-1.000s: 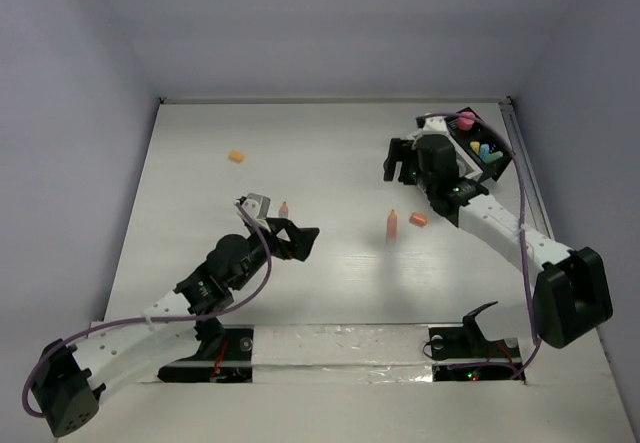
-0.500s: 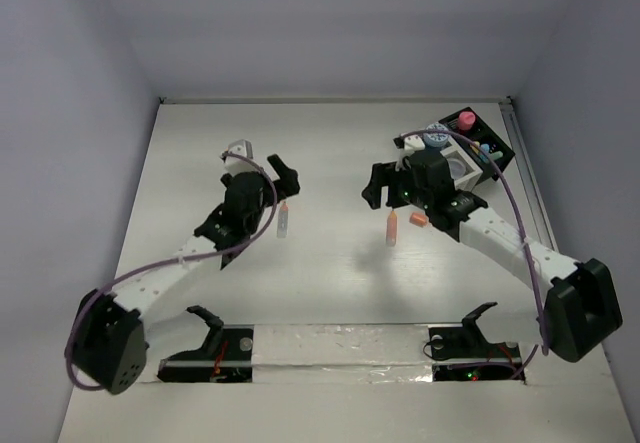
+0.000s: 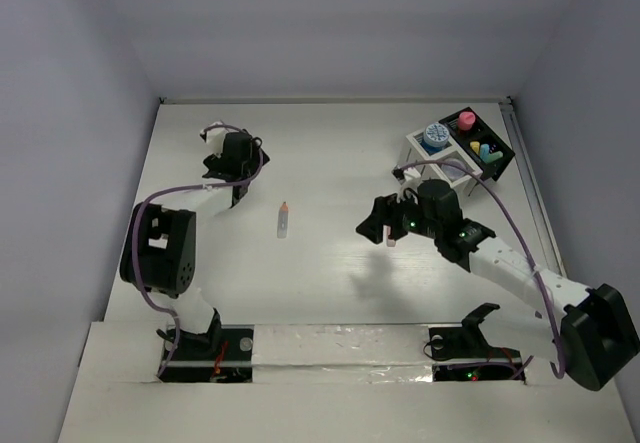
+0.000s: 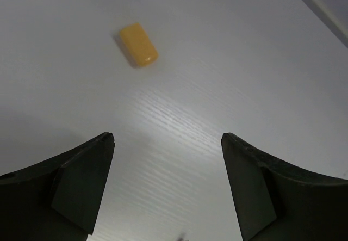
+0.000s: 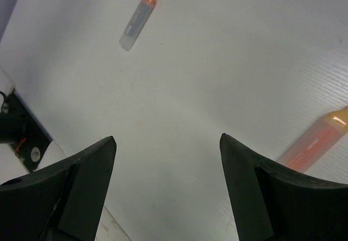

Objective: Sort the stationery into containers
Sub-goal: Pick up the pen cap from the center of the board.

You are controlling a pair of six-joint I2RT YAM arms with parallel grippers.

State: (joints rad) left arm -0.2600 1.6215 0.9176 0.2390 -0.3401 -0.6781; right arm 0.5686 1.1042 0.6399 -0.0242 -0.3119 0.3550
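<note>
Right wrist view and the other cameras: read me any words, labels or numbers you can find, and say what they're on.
Grey marker with the orange tip: dark print along the barrel, too blurred to read.
Orange pen: faint print along the barrel, too blurred to read.
Yellow capsule piece: no marking visible.
No other text shows in any view.

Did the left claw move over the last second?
Yes. The left gripper swung from the table's middle toward its far left corner, near the yellow piece.
</note>
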